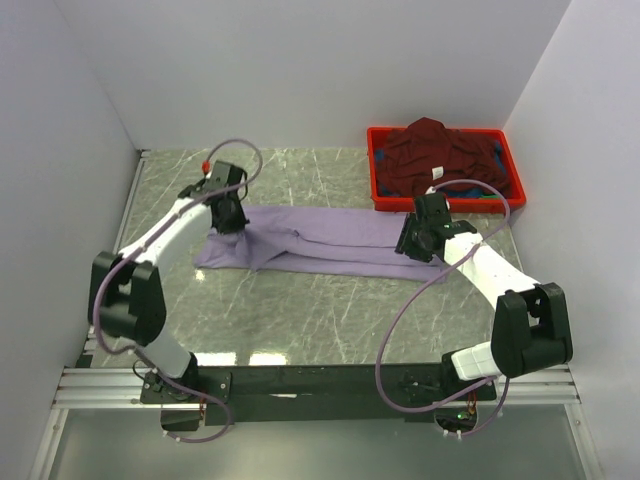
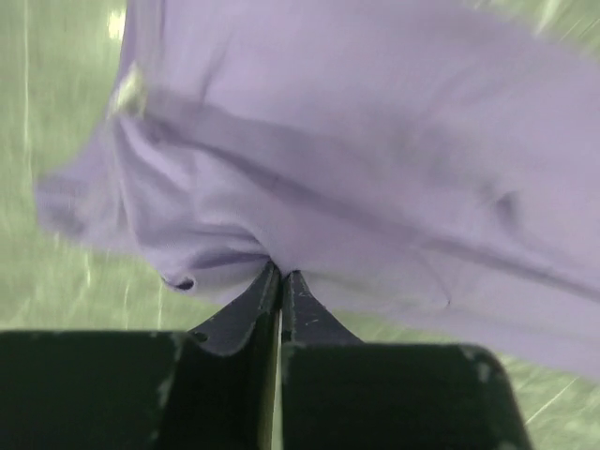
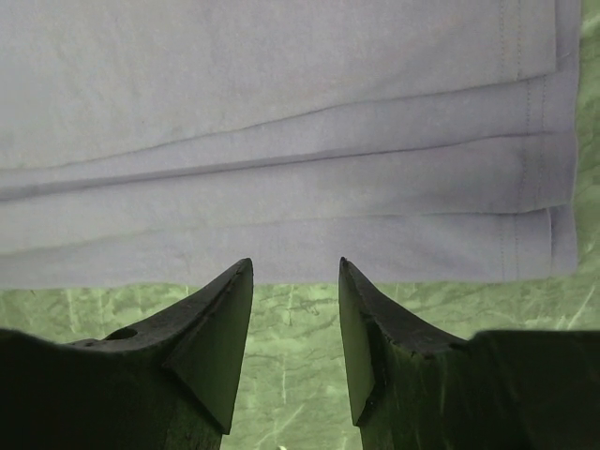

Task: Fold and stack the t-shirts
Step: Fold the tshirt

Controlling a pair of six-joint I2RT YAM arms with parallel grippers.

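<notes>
Looking from above, the purple t-shirt (image 1: 320,240) lies as a long strip on the bench (image 1: 300,320), the left fingers (image 1: 228,212) at one end and the right fingers (image 1: 418,238) at the other. The maroon t-shirt (image 1: 430,155) sits in the red crate (image 1: 372,175). The left wrist view shows those fingers pinched tight on purple cloth. The right wrist view shows fingers a little apart, holding nothing, just short of the hem. I think they should catch every layer before lifting.

Our left arm (image 1: 165,232) and right arm (image 1: 482,265), white with fat black joints, thin purple cables (image 1: 379,368), black pointed fingers (image 3: 216,328), small red knob (image 1: 208,165) at upper left.
</notes>
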